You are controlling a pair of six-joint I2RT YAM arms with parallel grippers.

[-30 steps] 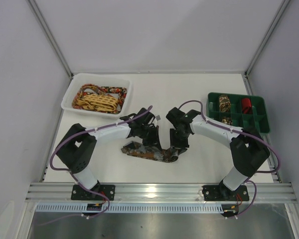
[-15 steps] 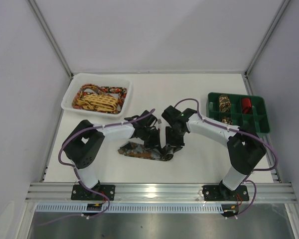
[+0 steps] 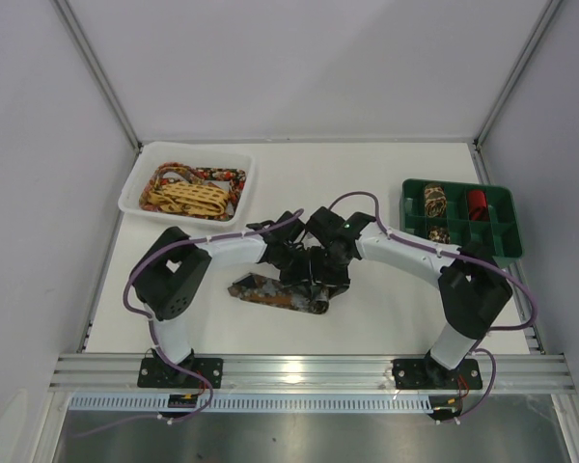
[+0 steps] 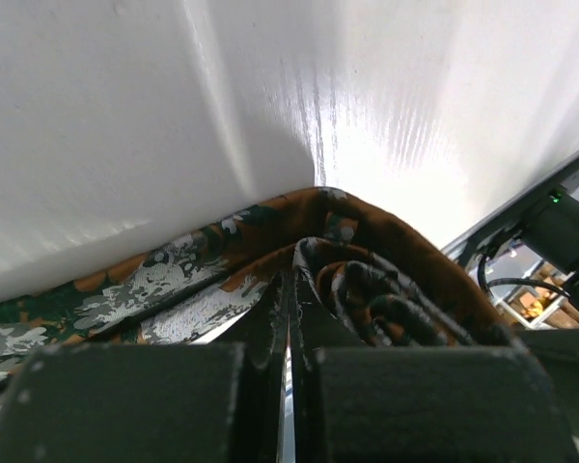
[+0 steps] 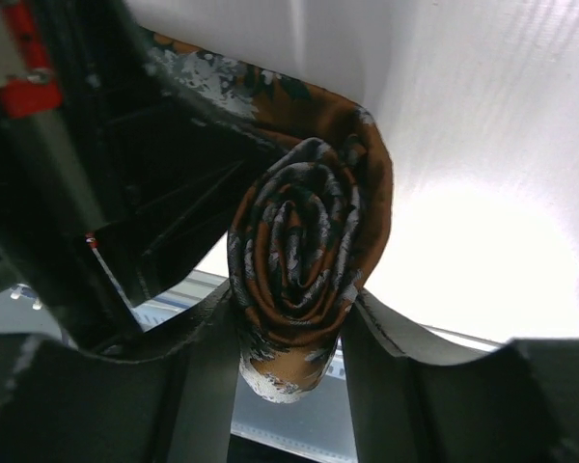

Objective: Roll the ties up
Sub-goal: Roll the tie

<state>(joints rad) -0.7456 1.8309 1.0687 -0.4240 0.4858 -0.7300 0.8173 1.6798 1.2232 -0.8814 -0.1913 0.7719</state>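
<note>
1. Brown tie (image 3: 270,291) on desk (image 3: 367,178), half rolled; right hand (image 5: 288,333) pinches its coil (image 5: 294,241), left hand (image 4: 289,323) pressed together beside it.
2. Three rolls (image 3: 434,201) in bin (image 3: 458,184); flat ties (image 3: 185,196) wait in tray (image 3: 135,183).

Left hand (image 4: 289,299) and right hand (image 5: 289,323) crowd the tie roll (image 5: 294,241); bare table (image 3: 386,309) reaches green tray (image 3: 454,184)
</note>
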